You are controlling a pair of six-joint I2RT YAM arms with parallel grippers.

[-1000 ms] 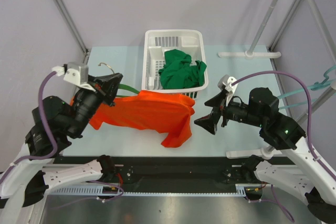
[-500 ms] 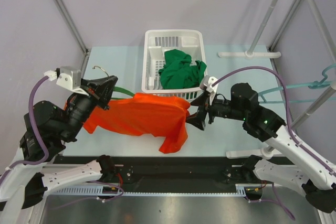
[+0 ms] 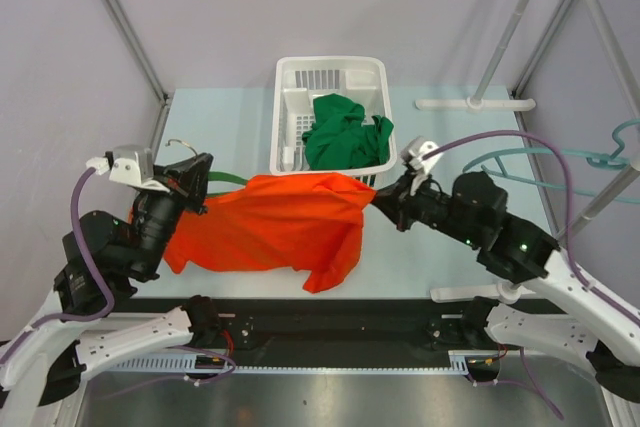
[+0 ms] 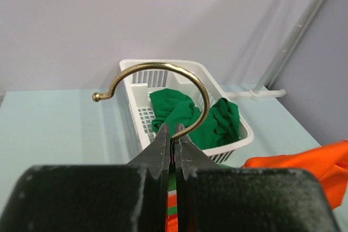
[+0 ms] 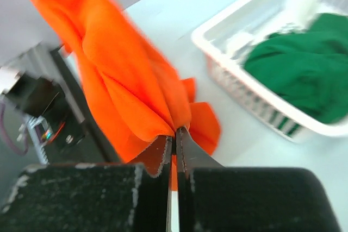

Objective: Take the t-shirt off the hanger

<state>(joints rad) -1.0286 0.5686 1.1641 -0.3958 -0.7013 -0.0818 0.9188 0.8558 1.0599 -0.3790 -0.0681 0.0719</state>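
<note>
An orange t-shirt (image 3: pixel 270 232) hangs on a green hanger (image 3: pixel 222 180) between my two arms, above the table. The hanger's brass hook (image 4: pixel 179 80) sticks up out of my left gripper (image 4: pixel 175 134), which is shut on the hook's stem; from above this gripper (image 3: pixel 192 179) sits at the shirt's left end. My right gripper (image 5: pixel 174 134) is shut on a bunched fold of the orange t-shirt (image 5: pixel 125 80) at the garment's right edge, seen from above as the right gripper (image 3: pixel 377 197). A loose flap of the shirt droops toward the table's front edge.
A white basket (image 3: pixel 292 107) holding a green garment (image 3: pixel 345 135) stands at the back centre, just behind the shirt. A teal hanger (image 3: pixel 590 159) hangs on the metal rack at the right. Frame poles rise at the back left and right.
My right gripper moved left to the shirt's right edge and went from open to shut on the cloth. The left arm shifted slightly, still holding the hook.
</note>
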